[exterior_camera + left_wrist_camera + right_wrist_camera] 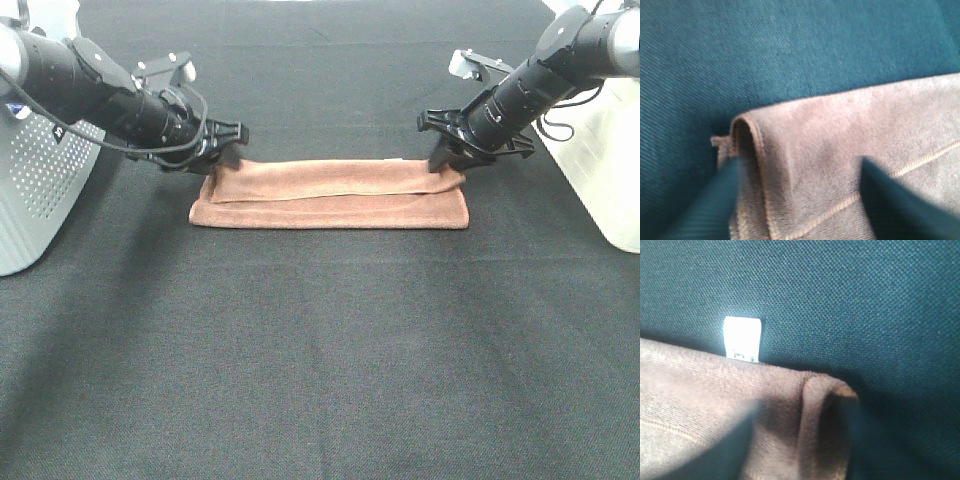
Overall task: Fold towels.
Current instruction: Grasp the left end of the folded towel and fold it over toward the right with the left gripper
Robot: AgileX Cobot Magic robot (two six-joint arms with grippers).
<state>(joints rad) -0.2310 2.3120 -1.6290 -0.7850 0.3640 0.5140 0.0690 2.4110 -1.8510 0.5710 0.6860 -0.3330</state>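
The towel (330, 195) lies on the bench (320, 350) between the 2 arms as a long, narrow strip. Its far part is doubled over, and a band of the lower layer shows along the near side. I judge 1 lengthwise fold done or nearly so. The strip has yet to be folded end to end, and the upper layer is not squared to the near edge.

The left gripper (225, 140) sits at the far left corner. In its wrist view the jaws stand well apart, straddling the looped fold. The right gripper (448, 155) is at the far right corner beside the white tag (742, 338), jaws also spread around the rolled corner. Neither looks clamped; whether a finger touches the towel is unclear.
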